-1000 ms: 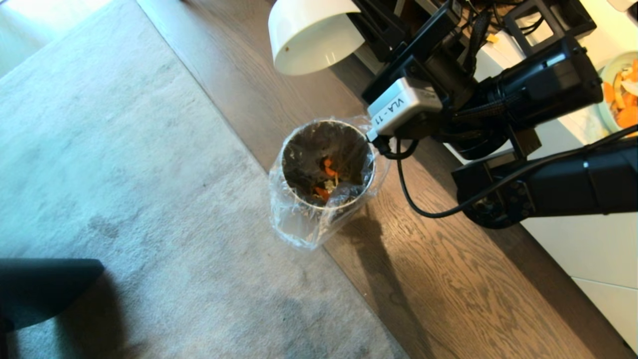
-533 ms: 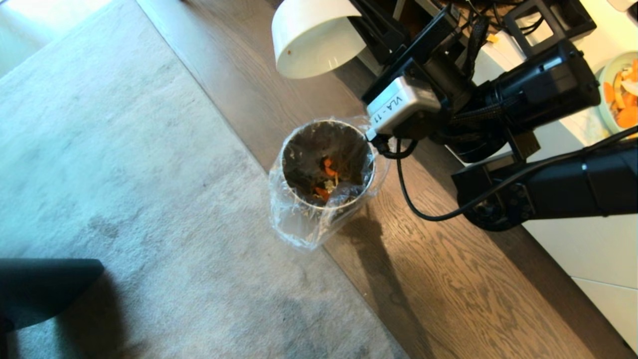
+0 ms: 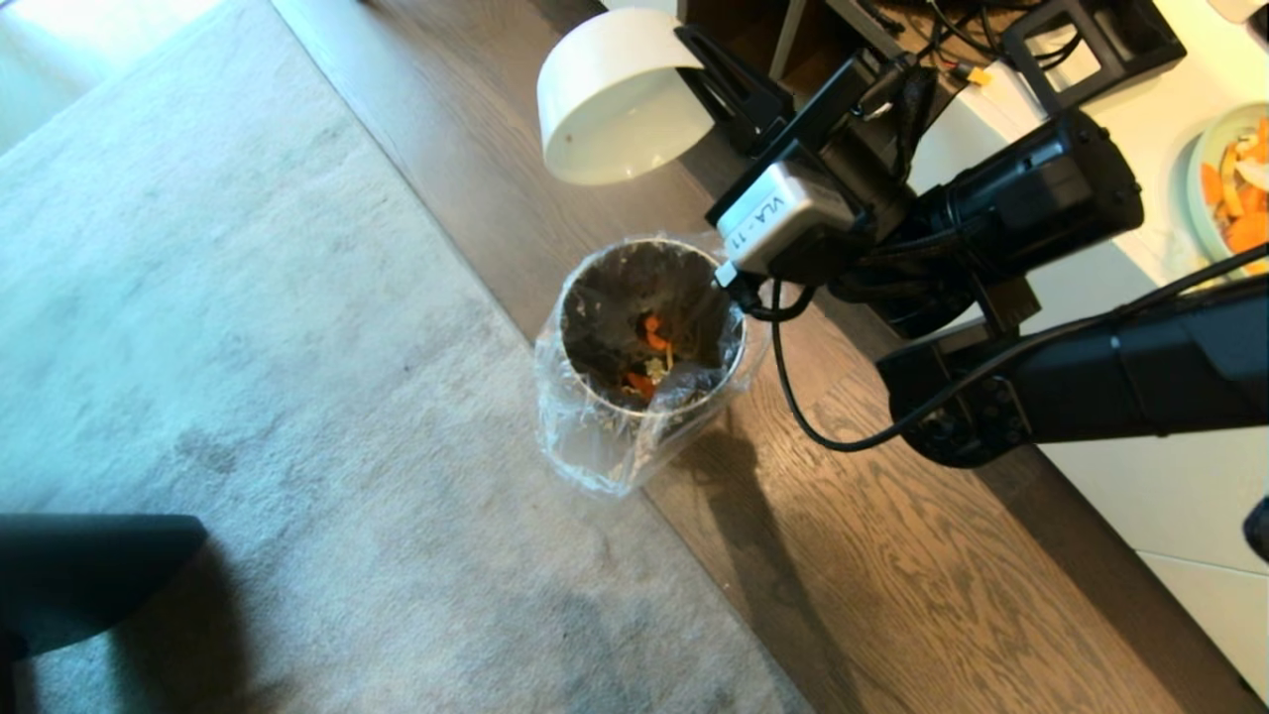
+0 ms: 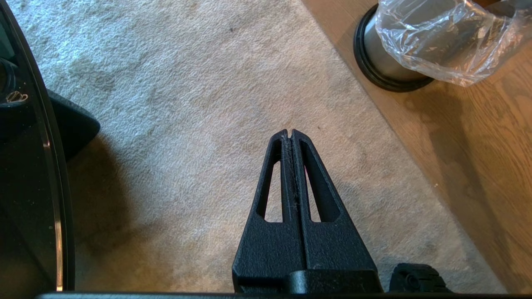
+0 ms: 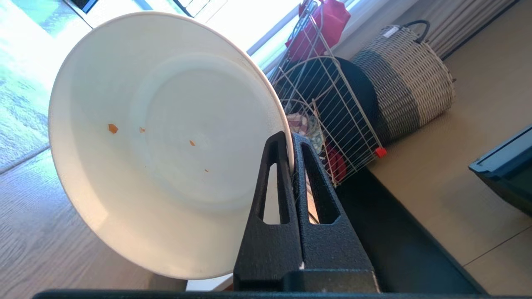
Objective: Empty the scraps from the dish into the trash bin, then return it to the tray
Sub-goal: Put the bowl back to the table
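Head view: dish (image 3: 615,109) hangs tipped beyond the trash bin (image 3: 639,327), where scraps (image 3: 646,362) lie, pinched at its rim by the right end effector (image 3: 729,94); so thin a pinch could slip on the way back to the unseen tray. Left wrist view alone shows the left end effector (image 4: 291,132) clenched, empty, over carpet. Right wrist view alone shows orange crumbs (image 5: 112,128) stuck inside.

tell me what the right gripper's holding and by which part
The right gripper is shut on the dish, pinching its rim. The left gripper is shut on nothing.
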